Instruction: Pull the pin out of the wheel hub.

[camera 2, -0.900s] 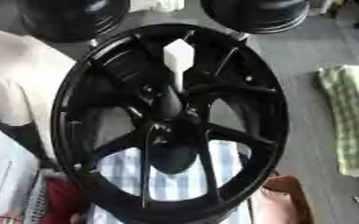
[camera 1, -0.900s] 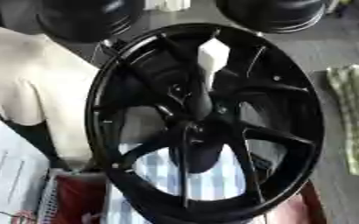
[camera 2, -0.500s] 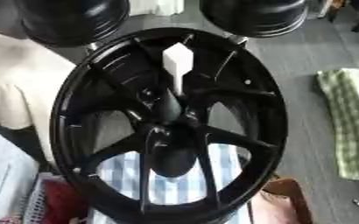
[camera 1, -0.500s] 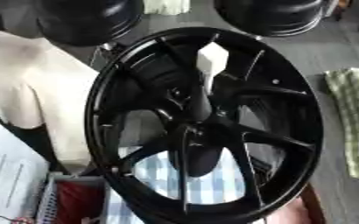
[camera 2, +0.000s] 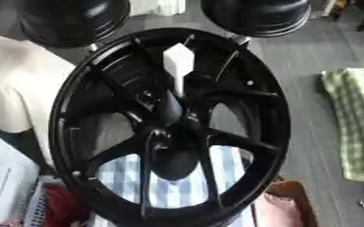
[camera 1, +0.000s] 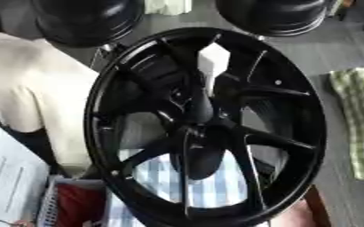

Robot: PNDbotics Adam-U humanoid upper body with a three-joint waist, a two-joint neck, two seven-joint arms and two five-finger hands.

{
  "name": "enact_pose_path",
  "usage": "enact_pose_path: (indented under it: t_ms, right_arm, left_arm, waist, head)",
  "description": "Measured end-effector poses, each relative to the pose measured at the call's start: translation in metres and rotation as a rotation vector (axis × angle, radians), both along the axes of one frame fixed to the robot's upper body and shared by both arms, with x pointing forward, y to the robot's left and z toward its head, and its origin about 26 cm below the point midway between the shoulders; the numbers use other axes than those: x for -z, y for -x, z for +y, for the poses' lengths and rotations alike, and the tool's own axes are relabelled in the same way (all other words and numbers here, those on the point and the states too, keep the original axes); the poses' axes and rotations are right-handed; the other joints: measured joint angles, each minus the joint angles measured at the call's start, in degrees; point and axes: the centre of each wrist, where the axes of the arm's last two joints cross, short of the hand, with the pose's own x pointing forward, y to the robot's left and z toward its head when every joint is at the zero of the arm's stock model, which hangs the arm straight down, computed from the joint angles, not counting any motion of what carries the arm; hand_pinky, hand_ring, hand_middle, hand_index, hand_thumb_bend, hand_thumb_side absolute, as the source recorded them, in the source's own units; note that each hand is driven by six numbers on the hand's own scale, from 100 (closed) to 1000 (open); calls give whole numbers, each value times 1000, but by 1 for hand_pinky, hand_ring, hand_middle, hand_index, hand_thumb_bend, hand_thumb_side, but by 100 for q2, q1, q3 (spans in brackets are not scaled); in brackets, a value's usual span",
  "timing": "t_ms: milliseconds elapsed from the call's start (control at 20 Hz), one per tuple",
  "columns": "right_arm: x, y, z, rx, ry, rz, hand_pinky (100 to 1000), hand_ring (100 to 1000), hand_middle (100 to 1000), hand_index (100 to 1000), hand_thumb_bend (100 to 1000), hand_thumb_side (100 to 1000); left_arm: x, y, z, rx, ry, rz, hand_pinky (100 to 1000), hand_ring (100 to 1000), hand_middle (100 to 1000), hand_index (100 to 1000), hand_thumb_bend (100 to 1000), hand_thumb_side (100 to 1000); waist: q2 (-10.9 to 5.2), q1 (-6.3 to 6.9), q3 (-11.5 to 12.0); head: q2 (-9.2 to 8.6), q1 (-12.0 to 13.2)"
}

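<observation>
Wheel hub, black and many-spoked, fills the middle of my view, standing tilted over a blue-and-white checked cloth, with a white block-shaped piece showing between its upper spokes. Neither of my hands can be made out among the black spokes, so I cannot tell whether they are open or closed. A cream cloth lies at left, a green checked cloth at right.

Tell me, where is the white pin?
The white block-shaped pin sits in the upper middle of the big black spoked wheel hub, just above its centre.
</observation>
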Motion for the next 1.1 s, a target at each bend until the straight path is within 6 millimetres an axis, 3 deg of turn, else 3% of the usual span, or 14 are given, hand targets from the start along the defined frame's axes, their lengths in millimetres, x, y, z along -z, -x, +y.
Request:
enact_pose_path:
  t_ms: [250, 550, 800, 1100]
  right_arm:
    - [-38, 8, 5, -20, 202, -142, 852, 723, 705, 767, 224, 415]
    - [-81, 22, 19, -118, 613, -295, 858, 759, 737, 777, 262, 425]
    - [-99, 31, 33, -218, 921, -318, 861, 769, 742, 771, 279, 434]
    - [-107, 36, 51, -374, 1176, -235, 869, 775, 743, 769, 297, 446]
  left_arm:
    - [0, 0, 0, -4, -9, 0, 788, 705, 648, 772, 308, 700]
    - [-2, 1, 0, -3, -17, -3, 788, 705, 648, 772, 306, 703]
    - [-3, 1, 1, -5, -23, -3, 788, 705, 648, 772, 302, 708]
    - [-5, 2, 1, -7, -33, -2, 788, 705, 648, 772, 301, 712]
  waist:
    - [80, -60, -1]
    - [145, -151, -1]
    - [167, -214, -10]
    - [250, -264, -7]
  head:
    - [-14, 39]
    - [-106, 40]
    - [-157, 41]
    - [-256, 39]
